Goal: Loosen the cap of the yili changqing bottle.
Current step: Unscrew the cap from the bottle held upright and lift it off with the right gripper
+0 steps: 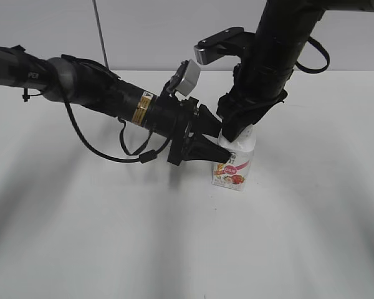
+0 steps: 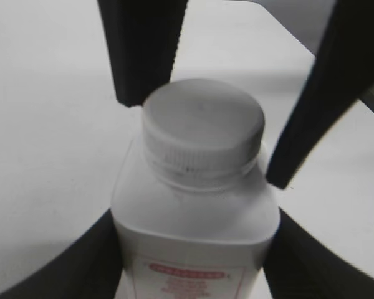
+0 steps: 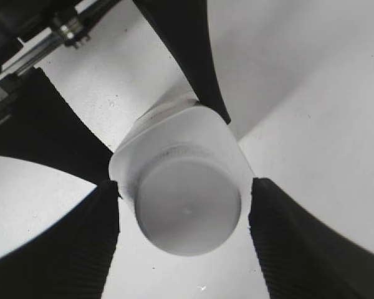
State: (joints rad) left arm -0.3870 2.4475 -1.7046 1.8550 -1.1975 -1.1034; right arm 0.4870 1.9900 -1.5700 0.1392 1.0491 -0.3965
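Note:
The yili changqing bottle (image 1: 232, 169) stands upright on the white table, its red fruit label facing front. My left gripper (image 1: 213, 148) reaches in from the left and is shut on the bottle's body; in the left wrist view (image 2: 193, 252) its jaws press both sides of the bottle (image 2: 193, 215). The white cap (image 2: 202, 128) is on the neck. My right gripper (image 1: 240, 132) comes down from above and hides most of the cap in the exterior view. In the right wrist view it (image 3: 184, 215) is open, with a finger on each side of the cap (image 3: 188, 205) and small gaps.
The white table (image 1: 81, 237) spreads around the bottle, with its back edge at a grey wall (image 1: 143, 31). A black cable (image 1: 112, 152) hangs in a loop under the left arm.

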